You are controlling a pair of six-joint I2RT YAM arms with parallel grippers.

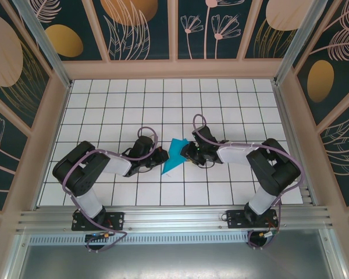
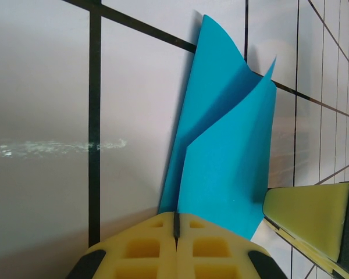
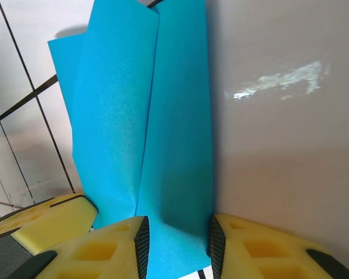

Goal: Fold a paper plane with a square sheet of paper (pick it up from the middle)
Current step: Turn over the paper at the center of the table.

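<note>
One creased cyan sheet (image 2: 227,157): left hand (image 2: 176,232) pinches it, right hand (image 3: 177,232) parted astride.

The cyan paper (image 2: 221,157) is thin, matt and finely grained, with sharp creases along its folds, while the white table tiles (image 1: 128,99) shine glossy with a smeared glare, the yellow finger pads (image 3: 116,232) look like dull moulded rubber, and the near rail (image 1: 174,218) is brushed metal.

Blue sheet of paper (image 1: 175,154), folded, rests near the middle of a white-tiled counter (image 1: 163,99) ruled with dark grout lines, its flaps lifting off the tiles. A pale scuff mark (image 2: 58,147) streaks a nearby tile.
</note>
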